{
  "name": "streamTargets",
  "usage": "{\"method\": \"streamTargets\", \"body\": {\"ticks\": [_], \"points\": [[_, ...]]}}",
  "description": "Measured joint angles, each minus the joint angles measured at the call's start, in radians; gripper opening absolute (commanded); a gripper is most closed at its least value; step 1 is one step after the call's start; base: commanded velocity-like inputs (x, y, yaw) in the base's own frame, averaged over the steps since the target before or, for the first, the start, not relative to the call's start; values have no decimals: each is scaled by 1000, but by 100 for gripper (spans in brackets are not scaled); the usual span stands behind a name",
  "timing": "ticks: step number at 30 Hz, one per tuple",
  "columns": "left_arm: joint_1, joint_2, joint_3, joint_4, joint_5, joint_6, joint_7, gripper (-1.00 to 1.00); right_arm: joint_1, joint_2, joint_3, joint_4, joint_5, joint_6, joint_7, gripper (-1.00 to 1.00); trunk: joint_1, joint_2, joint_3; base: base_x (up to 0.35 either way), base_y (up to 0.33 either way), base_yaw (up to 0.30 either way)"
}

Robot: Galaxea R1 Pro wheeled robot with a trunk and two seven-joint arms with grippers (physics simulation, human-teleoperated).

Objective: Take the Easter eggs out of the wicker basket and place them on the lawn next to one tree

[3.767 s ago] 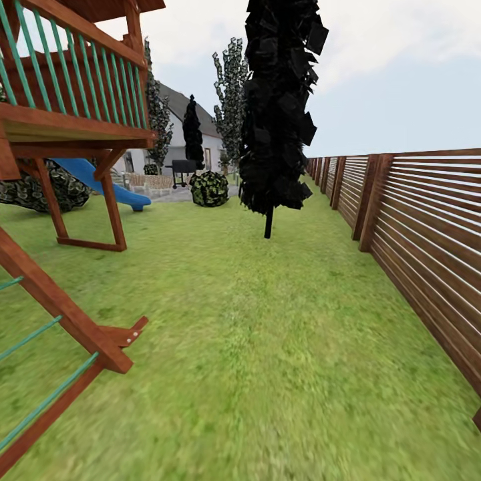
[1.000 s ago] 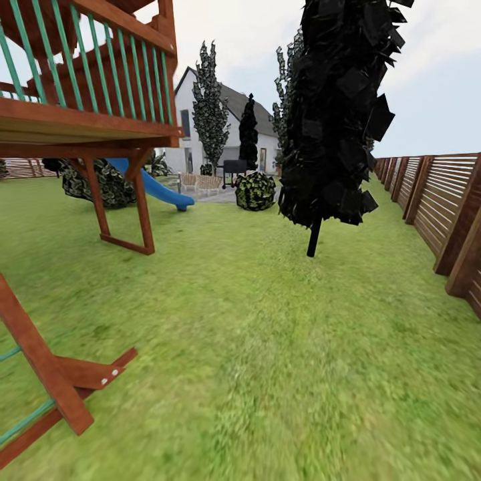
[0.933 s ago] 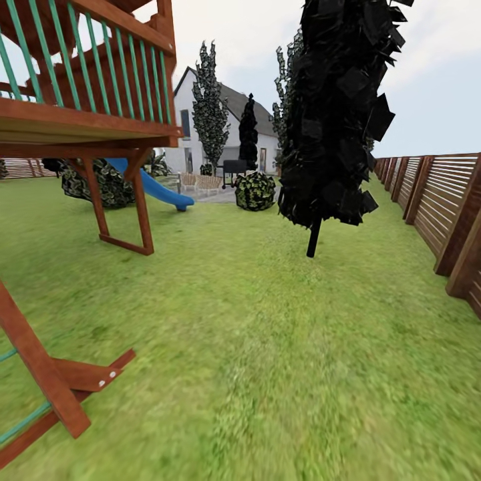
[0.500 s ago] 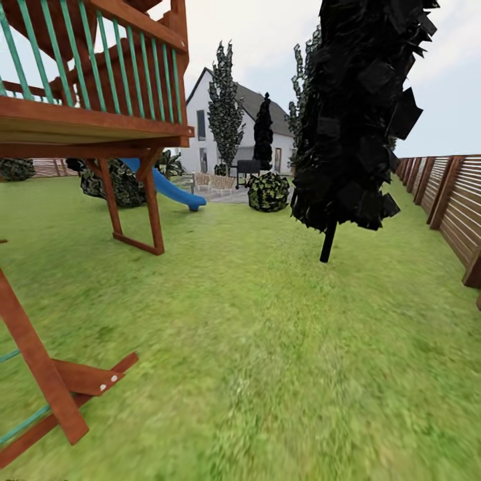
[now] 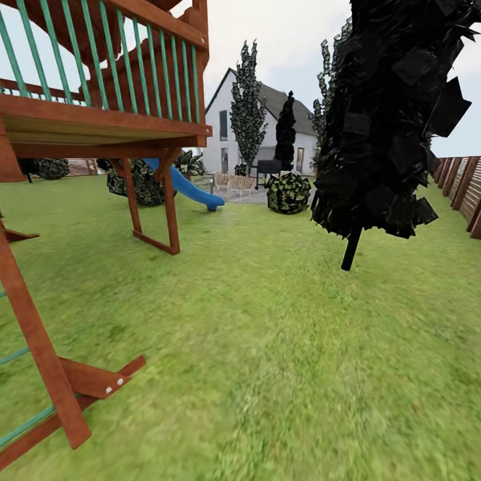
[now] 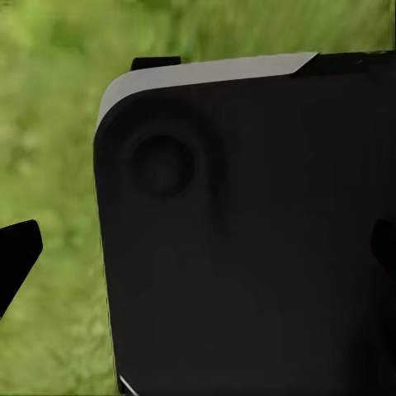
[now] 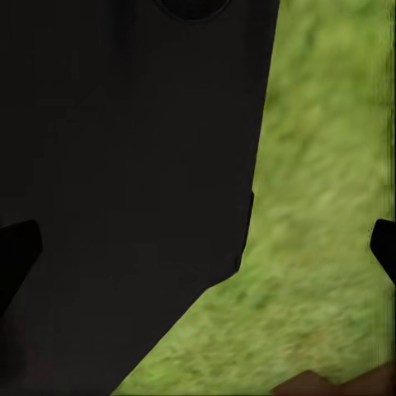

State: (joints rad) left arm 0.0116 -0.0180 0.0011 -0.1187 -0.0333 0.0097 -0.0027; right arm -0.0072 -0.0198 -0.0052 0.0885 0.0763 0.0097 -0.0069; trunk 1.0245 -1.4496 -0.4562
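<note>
The robot is in transit across the lawn (image 5: pixel 267 347), and neither the basket nor any of the 3 eggs can be found in these pictures, so their whereabouts cannot be told from here. Judging by that, the task looks to be at the searching stage: nothing shows an egg taken out or laid by a tree, and all 3 placements appear to remain.

Take the near-black conifer (image 5: pixel 391 113) as the landmark. It stands on the grass ahead, its thin dark trunk (image 5: pixel 350 248) meeting the ground. To its right runs the slatted fence (image 5: pixel 464 194). To its left, and much nearer the camera, stands a wooden play tower (image 5: pixel 100 113) with green rails; a blue slide (image 5: pixel 190 190) drops from the tower's far side. Beyond the conifer and to its left sit a round bush (image 5: pixel 288 194), a dark grill (image 5: pixel 268 168) and a white house (image 5: pixel 230 130). A slim tree (image 5: pixel 248 110) with mottled leaves rises in front of the house, well apart from the conifer; it looks like a fair candidate for the eggs later.

In the left wrist view, dark fingertips (image 6: pixel 18 256) sit at opposite edges over grass, beside a black body panel (image 6: pixel 264 231). The right wrist view shows the same wide spread of fingertips (image 7: pixel 16 247). Both grippers seem wide open and hold nothing.
</note>
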Motion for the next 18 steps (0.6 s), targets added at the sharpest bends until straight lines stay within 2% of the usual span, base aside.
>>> {"method": "streamTargets", "body": {"ticks": [18], "points": [[0, 0, -1, -2, 0, 0, 0, 100, 0, 0, 0, 1, 0, 0, 0, 100, 0, 0, 0, 275, -167, 1]]}}
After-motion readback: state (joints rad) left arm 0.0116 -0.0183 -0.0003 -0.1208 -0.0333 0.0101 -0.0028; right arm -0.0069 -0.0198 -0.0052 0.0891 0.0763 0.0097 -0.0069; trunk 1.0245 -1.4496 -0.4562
